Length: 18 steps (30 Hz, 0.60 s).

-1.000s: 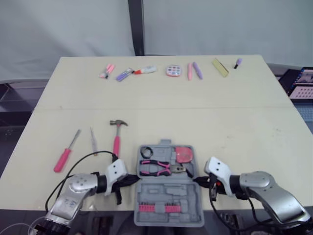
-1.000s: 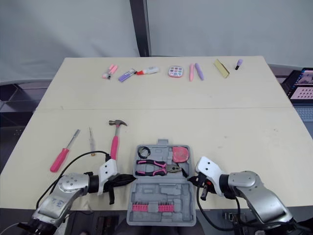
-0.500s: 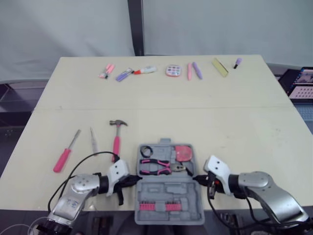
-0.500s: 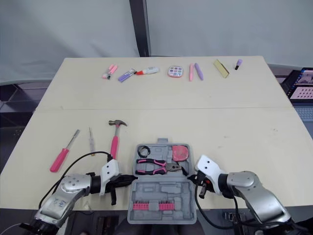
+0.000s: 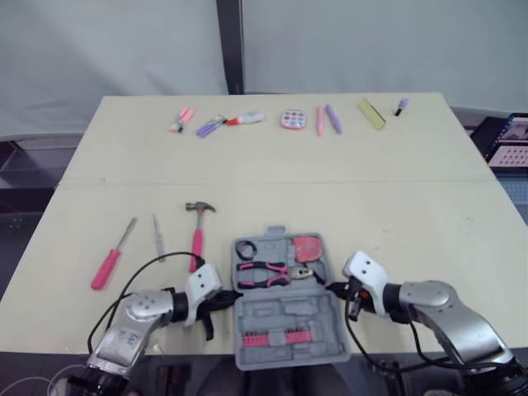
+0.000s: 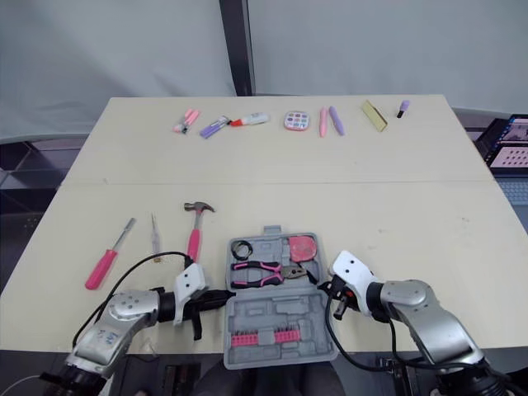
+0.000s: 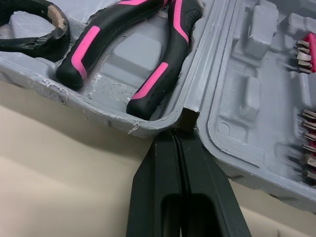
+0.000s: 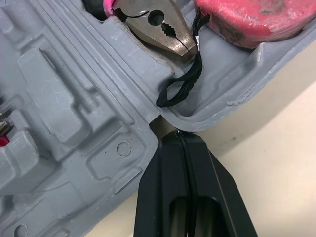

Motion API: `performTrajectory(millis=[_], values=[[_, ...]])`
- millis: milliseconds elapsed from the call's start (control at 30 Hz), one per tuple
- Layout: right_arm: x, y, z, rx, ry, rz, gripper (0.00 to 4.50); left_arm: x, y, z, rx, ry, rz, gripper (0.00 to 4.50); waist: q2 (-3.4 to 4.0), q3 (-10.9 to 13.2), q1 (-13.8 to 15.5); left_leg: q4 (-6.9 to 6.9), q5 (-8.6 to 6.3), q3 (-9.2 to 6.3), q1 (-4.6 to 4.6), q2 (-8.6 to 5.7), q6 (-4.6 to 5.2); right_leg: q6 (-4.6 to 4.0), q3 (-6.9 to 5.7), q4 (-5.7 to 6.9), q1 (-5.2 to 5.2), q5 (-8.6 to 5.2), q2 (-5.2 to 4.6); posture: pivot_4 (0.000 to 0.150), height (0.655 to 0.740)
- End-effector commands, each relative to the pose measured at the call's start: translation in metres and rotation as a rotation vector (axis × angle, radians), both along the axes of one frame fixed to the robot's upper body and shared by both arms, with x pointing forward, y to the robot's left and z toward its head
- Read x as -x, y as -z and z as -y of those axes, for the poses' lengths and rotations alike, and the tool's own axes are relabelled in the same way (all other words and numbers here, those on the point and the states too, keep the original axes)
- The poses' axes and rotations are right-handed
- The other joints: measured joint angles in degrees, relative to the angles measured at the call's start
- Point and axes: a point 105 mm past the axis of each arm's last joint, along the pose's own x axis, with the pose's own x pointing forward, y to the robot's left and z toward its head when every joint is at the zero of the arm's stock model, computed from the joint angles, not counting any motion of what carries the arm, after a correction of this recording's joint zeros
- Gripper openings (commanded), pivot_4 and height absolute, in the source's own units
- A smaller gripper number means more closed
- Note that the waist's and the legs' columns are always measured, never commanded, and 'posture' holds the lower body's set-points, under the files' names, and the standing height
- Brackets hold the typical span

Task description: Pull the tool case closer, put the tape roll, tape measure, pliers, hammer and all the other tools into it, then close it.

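Both tools are pinched fully together and hold nothing. The left tool [image 5: 229, 295] and right tool [image 5: 334, 289] each rest their tips in a hinge notch, one on either side of the open grey plastic tool case [image 5: 289, 312]. We note the case lies at the near edge of the table [image 5: 371, 206].

The black-and-pink pliers [image 5: 264, 270], pink tape measure [image 5: 307, 247] and black tape roll [image 5: 246, 249] sit in its far half. The pink-handled hammer [image 5: 197, 235] and pink-handled screwdriver [image 5: 111, 256] lie on the table to the left, apart from it.

Risks, as we judge them:
- The near half appears to overhang the edge, so more pull could tip the case off.
- Unequal pull would twist it.
- Closed tips could slip from the notches.
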Motion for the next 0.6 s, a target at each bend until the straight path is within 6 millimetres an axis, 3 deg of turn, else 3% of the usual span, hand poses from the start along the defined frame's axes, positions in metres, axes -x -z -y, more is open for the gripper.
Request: performTrajectory(millis=[33, 600], values=[[0.001, -0.008, -0.017, -0.06, -0.054, 0.026, 0.02, -0.009, -0.008, 0.009, 0.021, -0.004, 0.045, 0.03, 0.0, 0.0, -0.05, 0.0, 0.0, 0.0, 0.0, 0.0, 0.0, 0.0, 0.0, 0.01, 0.0, 0.0, 0.0, 0.15, 0.74], [-0.006, -0.011, -0.019, -0.075, -0.012, 0.048, 0.02, -0.019, -0.012, 0.008, 0.04, -0.045, 0.05, 0.03, 0.0, 0.0, -0.14, 0.02, 0.0, 0.01, 0.0, 0.01, 0.0, 0.0, 0.01, 0.12, -0.07, 0.0, 0.01, 0.15, 0.74]])
